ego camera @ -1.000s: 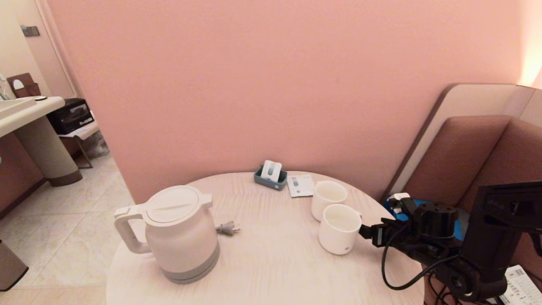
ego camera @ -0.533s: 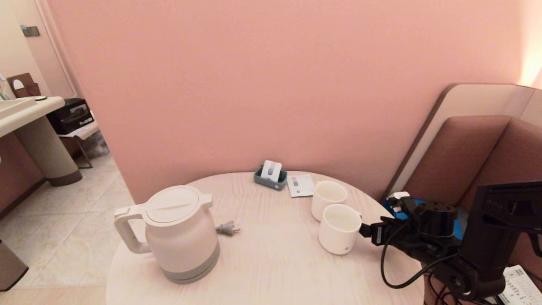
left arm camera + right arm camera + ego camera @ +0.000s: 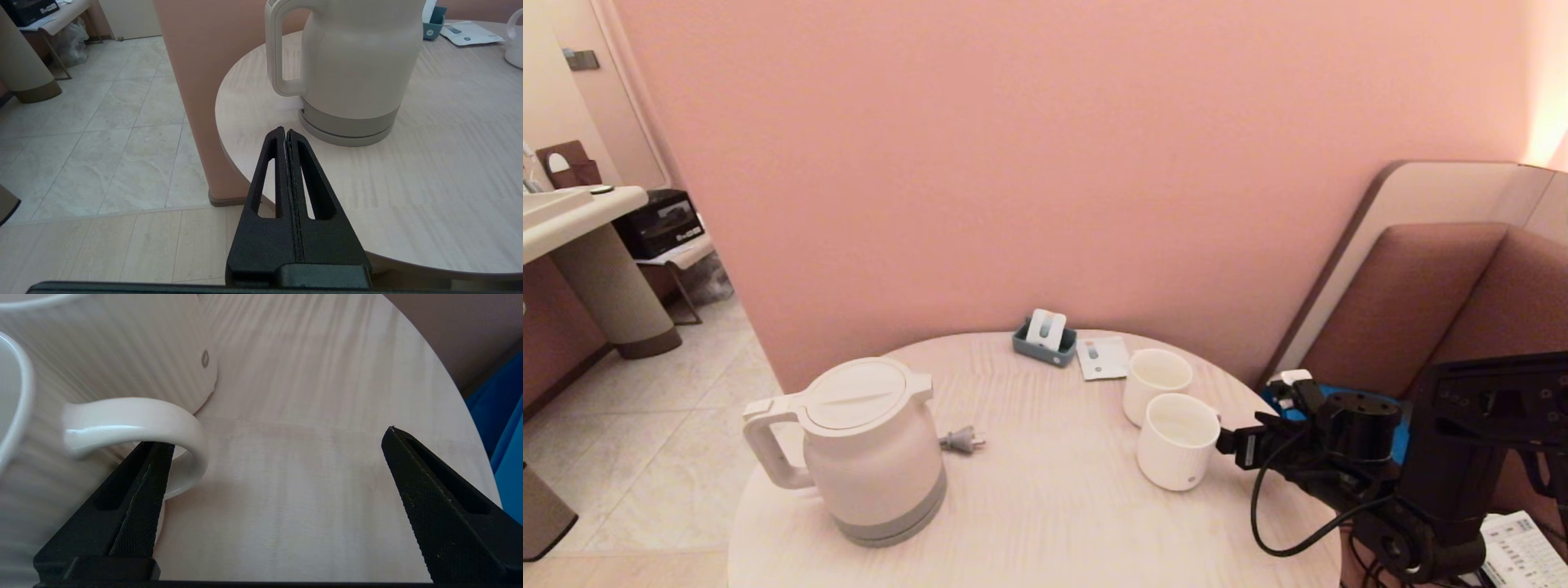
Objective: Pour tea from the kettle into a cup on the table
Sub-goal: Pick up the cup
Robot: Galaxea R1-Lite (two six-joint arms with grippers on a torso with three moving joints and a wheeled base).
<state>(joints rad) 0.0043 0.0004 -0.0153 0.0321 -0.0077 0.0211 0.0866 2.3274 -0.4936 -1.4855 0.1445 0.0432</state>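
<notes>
Cream-white, the kettle (image 3: 870,451) stands upright at the left of your bench (image 3: 1045,506), its loop handle turned left and a loose grey plug (image 3: 962,441) lying just to its right. Your left claw (image 3: 286,134) sits parked off the bench's near-left edge, pressed fully together on nothing, with the kettle beyond it. Far along the middle you have a small blue holder (image 3: 1044,341) and a white sachet (image 3: 1101,358). Right of centre stand two white cups, touching or nearly so: one ribbed cup (image 3: 1156,384) farther back, the other nearer, its grey dot facing you. Your right claw (image 3: 278,441) is at the nearer cup's right side, spread wide and holding nothing, one finger (image 3: 139,490) tucked under the cup's handle (image 3: 135,424).
</notes>
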